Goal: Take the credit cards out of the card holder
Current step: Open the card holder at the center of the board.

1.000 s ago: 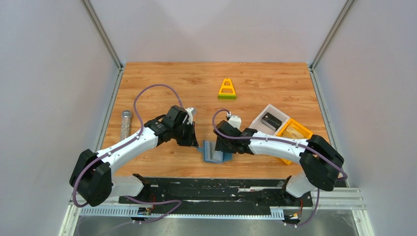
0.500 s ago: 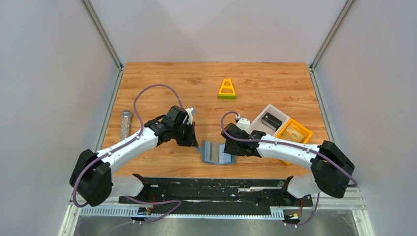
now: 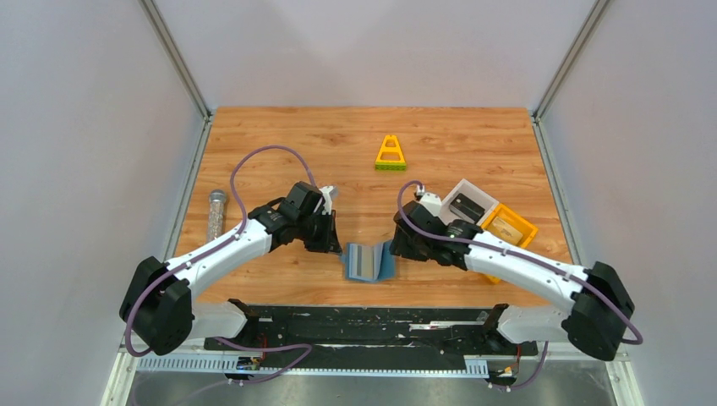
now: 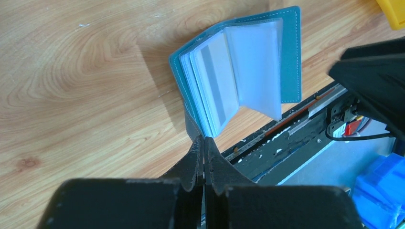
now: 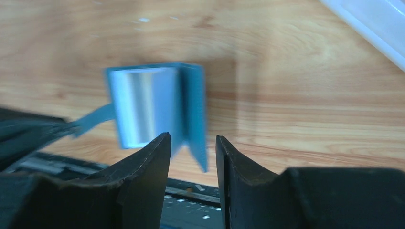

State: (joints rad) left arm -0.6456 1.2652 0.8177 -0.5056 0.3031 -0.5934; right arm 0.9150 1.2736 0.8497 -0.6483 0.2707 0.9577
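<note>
Open blue wallet stands on the table near its front edge, between both grippers. Left gripper is clamped tight on the wallet's tab. Right gripper is part-open, holding nothing, at the wallet's right edge.

No readable text, labels, or numbers

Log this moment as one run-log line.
left end effector: shut on card holder | right end effector: open, empty | card holder: propped open | credit cards: inside sleeves
</note>
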